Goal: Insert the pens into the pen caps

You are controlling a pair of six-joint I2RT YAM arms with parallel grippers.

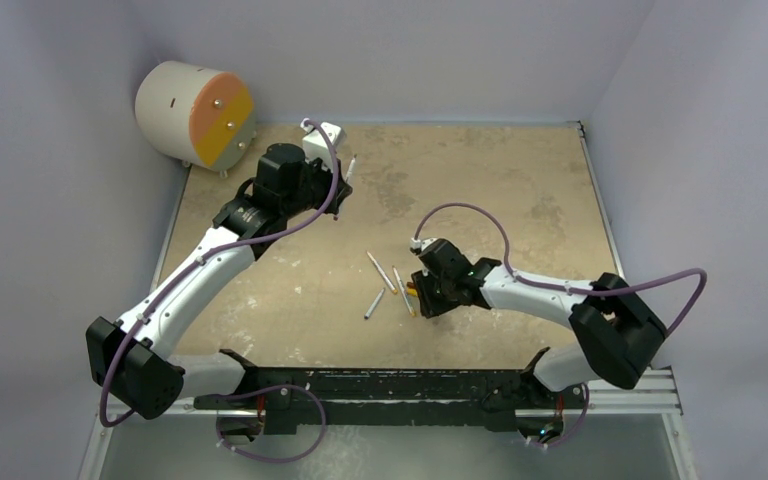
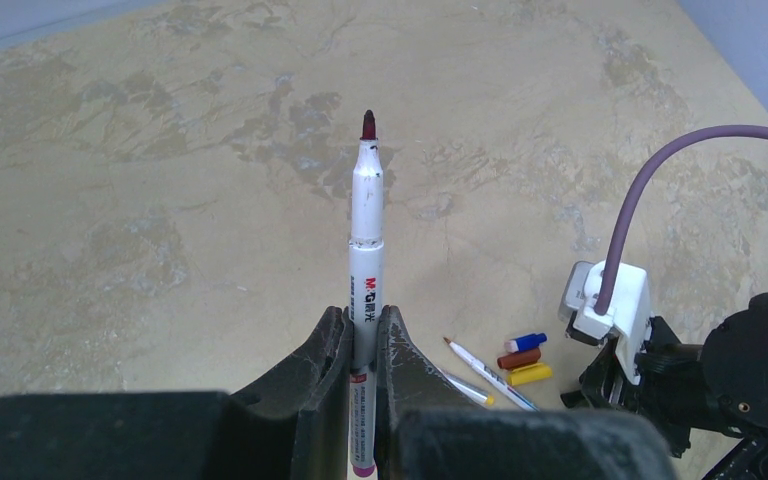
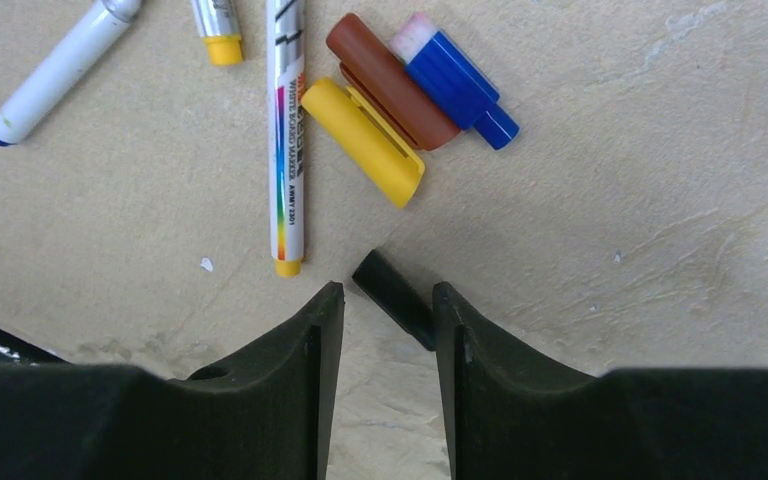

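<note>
Left hand [image 2: 363, 345] is clamped tight on the red-tipped pen [image 2: 366, 200], gripping the lower barrel. The tip points out past the fingers, and the pen is held up off the tabletop [image 2: 160, 200]. In the top view this hand is just left of centre, well apart from the other items.

Right hand [image 3: 388, 292] is partly open and low over the tabletop, with a finger on each side of the black cap [image 3: 380, 280]. The cap lies slanted in the gap, not gripped, its near end right against one finger; can't tell if it touches.

Just beyond are the yellow cap [image 3: 365, 140], brown cap [image 3: 390, 80] and blue cap [image 3: 455, 85], packed side by side and touching. The long pen [image 3: 286, 130] lies flat just beside the yellow cap. The blue-tipped pen [image 3: 55, 70] is further left. A third pen [image 3: 215, 25] is cut off by the top edge.
</note>
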